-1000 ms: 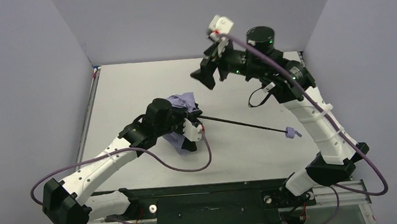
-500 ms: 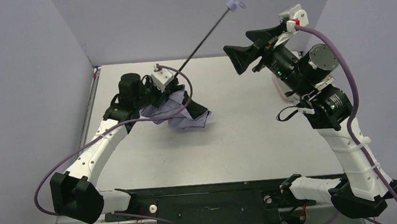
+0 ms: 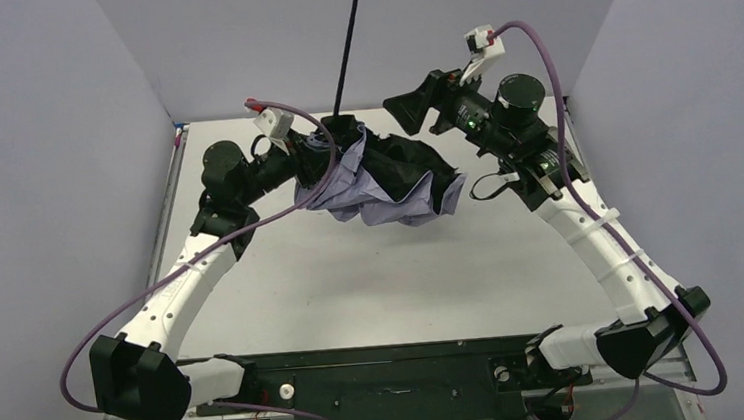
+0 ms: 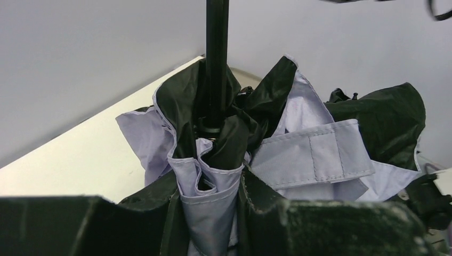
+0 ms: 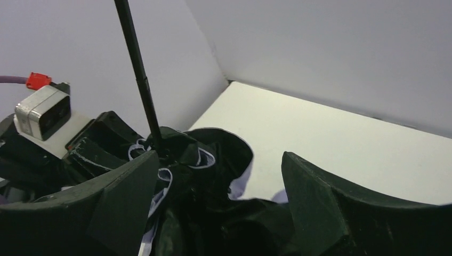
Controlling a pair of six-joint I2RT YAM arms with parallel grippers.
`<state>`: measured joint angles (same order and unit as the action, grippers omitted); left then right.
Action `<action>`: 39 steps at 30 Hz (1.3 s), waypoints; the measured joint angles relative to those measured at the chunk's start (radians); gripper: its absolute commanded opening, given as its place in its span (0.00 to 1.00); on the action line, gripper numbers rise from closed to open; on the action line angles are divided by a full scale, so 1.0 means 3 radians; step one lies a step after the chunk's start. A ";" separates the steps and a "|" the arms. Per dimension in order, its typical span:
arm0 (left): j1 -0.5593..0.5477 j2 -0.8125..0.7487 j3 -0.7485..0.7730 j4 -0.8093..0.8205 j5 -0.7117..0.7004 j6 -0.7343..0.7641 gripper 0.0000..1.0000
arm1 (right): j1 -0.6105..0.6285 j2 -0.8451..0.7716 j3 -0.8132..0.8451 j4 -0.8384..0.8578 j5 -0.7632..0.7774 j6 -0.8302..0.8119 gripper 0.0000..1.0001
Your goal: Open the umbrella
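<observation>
The umbrella (image 3: 386, 181) hangs above the back of the table, its crumpled lavender and black canopy partly loosened. Its thin black shaft (image 3: 347, 46) rises steeply past the top of the frame, so the handle is out of view. My left gripper (image 3: 325, 139) is shut on the bunched canopy folds (image 4: 209, 186) just below the shaft (image 4: 217, 58). The lavender strap (image 4: 320, 156) hangs loose to the right. My right gripper (image 3: 410, 109) stands open at the canopy's right side. In the right wrist view the right gripper (image 5: 221, 184) straddles black fabric (image 5: 213, 213) without closing on it.
The white table (image 3: 374, 280) is walled by grey panels at the back and both sides. The left wrist camera block (image 5: 42, 114) sits close to my right fingers. Purple cables loop from both arms.
The left arm has swung the umbrella upright, from shaft slanting off to the right to shaft pointing up, and the canopy has loosened. The right arm has come down and in to the canopy.
</observation>
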<state>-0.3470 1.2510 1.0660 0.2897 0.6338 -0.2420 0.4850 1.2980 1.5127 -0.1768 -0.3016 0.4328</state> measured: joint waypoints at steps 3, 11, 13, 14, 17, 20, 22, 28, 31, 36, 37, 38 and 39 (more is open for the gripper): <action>-0.0092 0.0000 -0.0041 0.0149 0.0062 -0.0160 0.00 | 0.0045 0.0193 0.0067 0.0212 -0.0253 0.0178 0.81; -0.0375 0.0000 -0.0139 0.0240 0.0207 -0.0224 0.00 | 0.0273 0.0563 0.0402 0.0408 -0.0530 0.0238 0.69; -0.0390 0.0000 -0.0145 0.0249 0.0240 -0.0223 0.00 | 0.0289 0.0608 0.0456 0.0411 -0.0547 0.0235 0.50; -0.0390 0.0000 -0.0145 0.0251 0.0254 -0.0223 0.00 | 0.0286 0.0627 0.0483 0.0413 -0.0558 0.0235 0.35; -0.0390 0.0000 -0.0145 0.0258 0.0263 -0.0210 0.00 | 0.0284 0.0665 0.0546 0.0415 -0.0599 0.0230 0.02; -0.0379 0.0008 -0.0149 0.0249 0.0252 -0.0196 0.31 | 0.0284 0.0683 0.0589 0.0393 -0.0655 0.0206 0.00; -0.0360 0.0009 -0.0149 0.0247 0.0262 -0.0191 0.62 | 0.0290 0.0683 0.0609 0.0348 -0.0645 0.0132 0.00; -0.0051 -0.0079 -0.0153 0.0159 0.0256 -0.0240 0.94 | 0.0305 0.0668 0.0600 -0.0140 -0.0340 -0.0589 0.00; 0.0223 -0.0223 -0.0201 0.0062 0.0220 -0.0271 0.98 | 0.0384 0.0591 0.0474 -0.0397 0.0109 -0.1209 0.00; 0.0589 -0.0401 -0.0319 -0.0095 0.0141 -0.0333 0.97 | 0.0584 0.0465 0.0103 -0.0594 0.0884 -0.1963 0.00; 0.0629 -0.0402 -0.0338 -0.0112 0.0122 -0.0356 0.97 | 0.0626 0.0465 0.0039 -0.0600 0.1029 -0.2078 0.00; 0.0651 -0.0401 -0.0359 -0.0121 0.0107 -0.0379 0.97 | 0.0669 0.0465 -0.0017 -0.0599 0.1156 -0.2174 0.00; 0.0670 -0.0398 -0.0383 -0.0144 0.0095 -0.0399 0.97 | 0.0704 0.0467 -0.0058 -0.0612 0.1269 -0.2253 0.00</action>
<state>-0.1459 1.1316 0.9512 0.2466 0.6624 -0.3618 0.6964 1.4380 1.4952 -0.3603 0.0792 -0.2432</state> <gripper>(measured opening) 0.971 0.074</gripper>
